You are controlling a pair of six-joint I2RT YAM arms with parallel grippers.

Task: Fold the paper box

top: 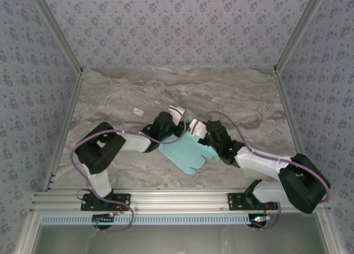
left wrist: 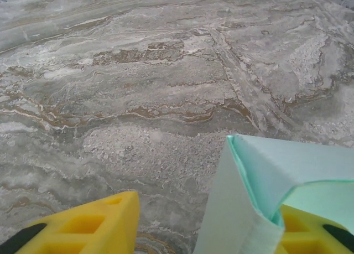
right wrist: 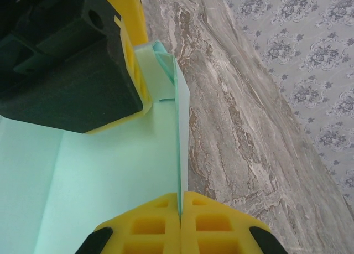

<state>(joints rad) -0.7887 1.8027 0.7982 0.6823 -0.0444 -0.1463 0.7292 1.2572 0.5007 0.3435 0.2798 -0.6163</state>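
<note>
Marbled grey-brown tabletop (top: 221, 93); floral blue-grey walls (top: 177, 21); paper box (top: 188, 151) near centre.

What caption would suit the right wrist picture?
Right gripper shut on an upright flap of the light blue paper box, over a marbled table.

grey marbled table (top: 138, 93), blue floral walls (top: 177, 21)

Lab test booth on view.
A marble-patterned table (top: 232, 93) is boxed in by floral-papered panels (top: 177, 21), with aluminium rails (top: 177, 197) laid along the near edge.
</note>
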